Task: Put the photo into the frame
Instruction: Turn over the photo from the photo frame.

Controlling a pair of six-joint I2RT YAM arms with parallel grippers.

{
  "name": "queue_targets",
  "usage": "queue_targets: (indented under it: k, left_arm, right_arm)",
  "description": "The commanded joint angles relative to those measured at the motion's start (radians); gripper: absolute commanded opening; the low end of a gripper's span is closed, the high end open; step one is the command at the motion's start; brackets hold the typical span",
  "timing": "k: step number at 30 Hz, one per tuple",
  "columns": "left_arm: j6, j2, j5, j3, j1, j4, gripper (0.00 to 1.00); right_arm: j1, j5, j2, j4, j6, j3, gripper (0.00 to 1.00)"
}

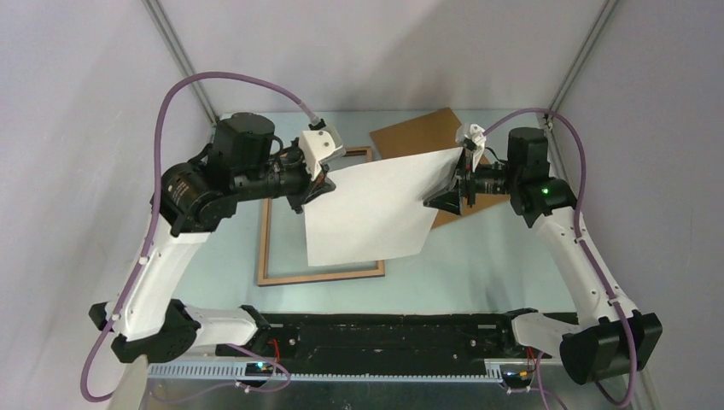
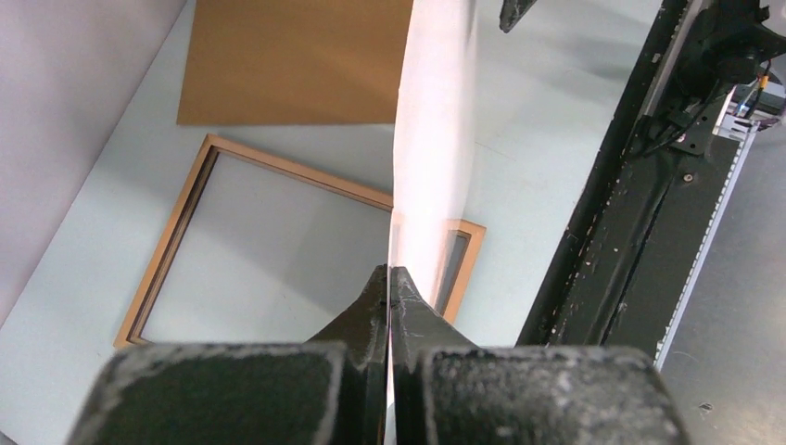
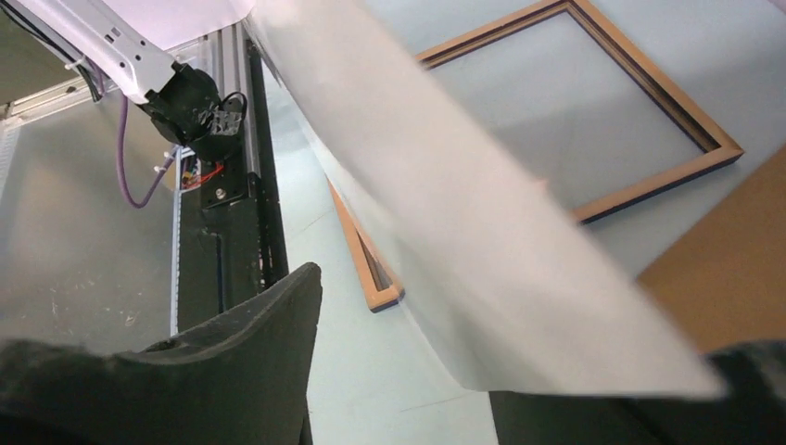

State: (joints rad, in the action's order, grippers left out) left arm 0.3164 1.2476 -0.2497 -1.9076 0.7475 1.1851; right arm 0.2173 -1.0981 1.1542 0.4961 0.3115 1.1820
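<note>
Right now, your left jaws are pressed together on the photo (image 1: 376, 213), pinching it at its left edge. In the left wrist view you can see the two black fingers (image 2: 366, 315) squeezed tight, with the thin sheet coming up from between them.

Your right jaws are spread wide. They sit at the right edge of the photo. In the right wrist view one dark finger (image 3: 250, 362) is on one side and the other is far off at the bottom right corner, with the sheet running across the gap. You cannot tell if the sheet touches either finger.

You are holding the photo up in the air, above the tabletop (image 1: 478, 273). It hangs between your two arms and it is tilted. Its plain white back faces up, so you do not see the flower side.

Your frame (image 1: 320, 276) lies flat on the tabletop, light wood side up. It sits under the left part of the photo, and the sheet hides its right side from above.

You can see a brown board (image 1: 418, 137) lying flat at the far side of the tabletop. It is close to the frame's far corner, with a small gap between them.
</note>
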Motion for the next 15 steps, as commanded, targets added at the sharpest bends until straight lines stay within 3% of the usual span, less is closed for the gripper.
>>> queue_targets:
  k: [1,7,15]
  left_arm:
    - [-0.021,-0.007,-0.061,-0.023,-0.063,-0.016,0.00]
    - [-0.043,-0.005,-0.049,0.008,-0.175,-0.016,0.00]
    - [-0.034,-0.065,0.035,0.075,-0.224,-0.003,0.00]
  right_arm:
    - [0.036,-0.030,-0.016,-0.075,-0.046,-0.007,0.57]
    - [0.085,0.013,0.004,-0.149,-0.168,-0.007,0.23]
    - [0.154,0.061,0.080,-0.223,-0.298,0.026,0.09]
